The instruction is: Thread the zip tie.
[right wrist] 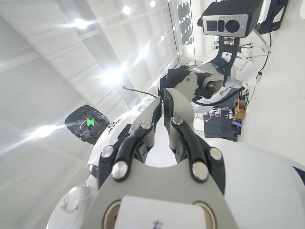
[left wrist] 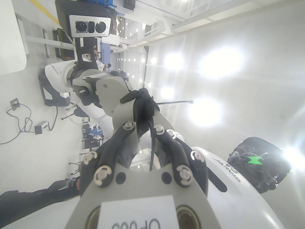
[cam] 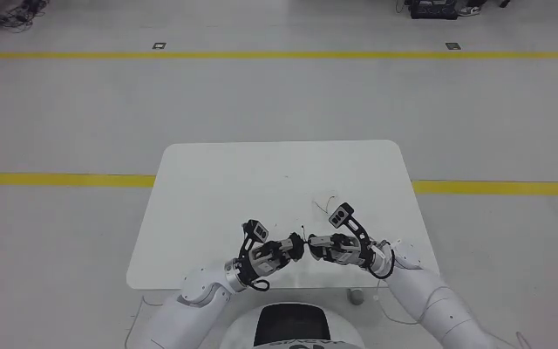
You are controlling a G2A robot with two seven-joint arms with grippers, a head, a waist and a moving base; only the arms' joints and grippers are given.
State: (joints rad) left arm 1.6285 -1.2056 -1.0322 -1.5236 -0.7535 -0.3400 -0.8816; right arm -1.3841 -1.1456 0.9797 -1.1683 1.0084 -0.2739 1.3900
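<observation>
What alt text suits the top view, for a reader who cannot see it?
The left end effector and right end effector meet tip to tip above the near edge of a white rounded table, pinching a thin black plastic zip tie between them.

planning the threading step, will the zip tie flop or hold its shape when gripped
Probably semi-stiff: the zip tie juts past the left end effector with barely any sag. Likely very light and thin, so it may twist or slip in the pinch.

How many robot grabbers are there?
2. The grey-and-black left gripper and the right gripper meet tip to tip above the white table's near side, both pinching one thin black zip tie.
</observation>
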